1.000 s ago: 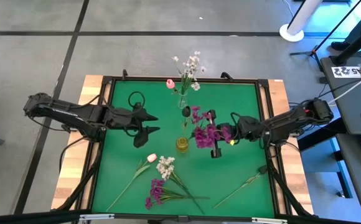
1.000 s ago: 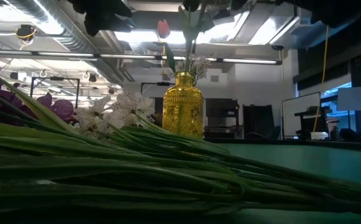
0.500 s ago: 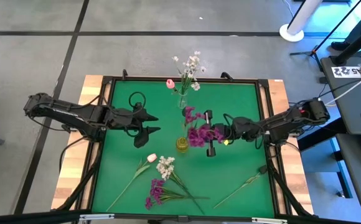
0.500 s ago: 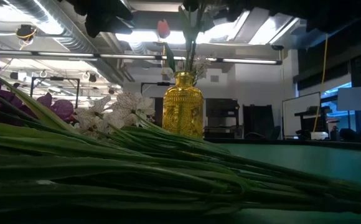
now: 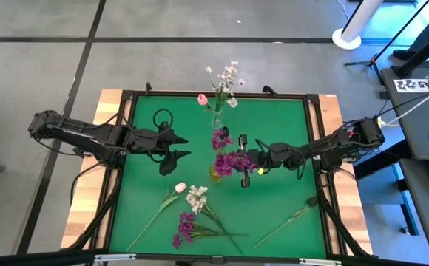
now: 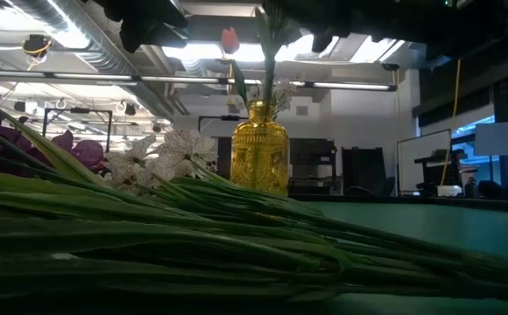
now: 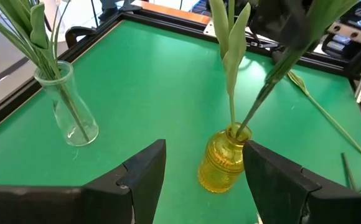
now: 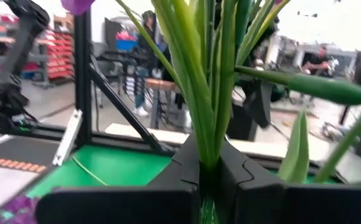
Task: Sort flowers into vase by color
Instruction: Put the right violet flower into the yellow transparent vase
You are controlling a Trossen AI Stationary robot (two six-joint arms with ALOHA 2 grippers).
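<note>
High view: purple sprig over yellow vase.

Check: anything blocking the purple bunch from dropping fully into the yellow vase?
Nothing visible. The right tool holds the purple bunch over the yellow vase, stems already in its mouth. The left tool waits open to the side, apart from the vase.

Green table w/ vases, loose flowers
</note>
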